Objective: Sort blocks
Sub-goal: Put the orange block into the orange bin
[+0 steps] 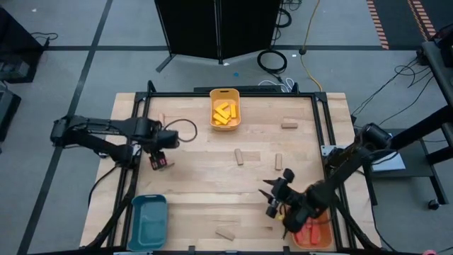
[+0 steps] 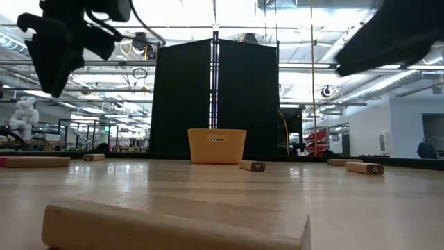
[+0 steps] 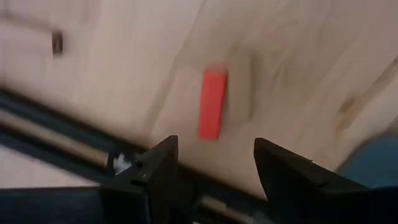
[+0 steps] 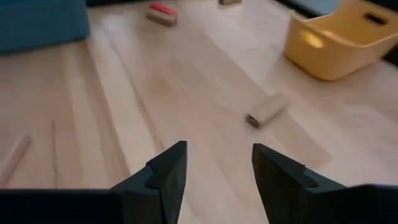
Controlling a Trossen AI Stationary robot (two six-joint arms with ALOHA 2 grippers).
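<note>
You have the left claw (image 3: 211, 165) hanging spread and empty just above the red block (image 3: 212, 112), which lies flat on the tabletop (image 1: 205, 177) well left of the yellow tray (image 1: 225, 125). Line the fingers across its narrow width before lowering. Your right claw (image 4: 214, 168), also spread and empty, sits beside the orange tray (image 1: 320, 237).

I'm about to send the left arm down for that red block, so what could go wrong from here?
1. The red block lies close to the table's dark edge rail; the open left gripper is not yet centred on it, so a finger may hit the rail or push the block.
2. The right gripper, open and empty by the orange tray, has tan blocks nearby it could knock.
</note>
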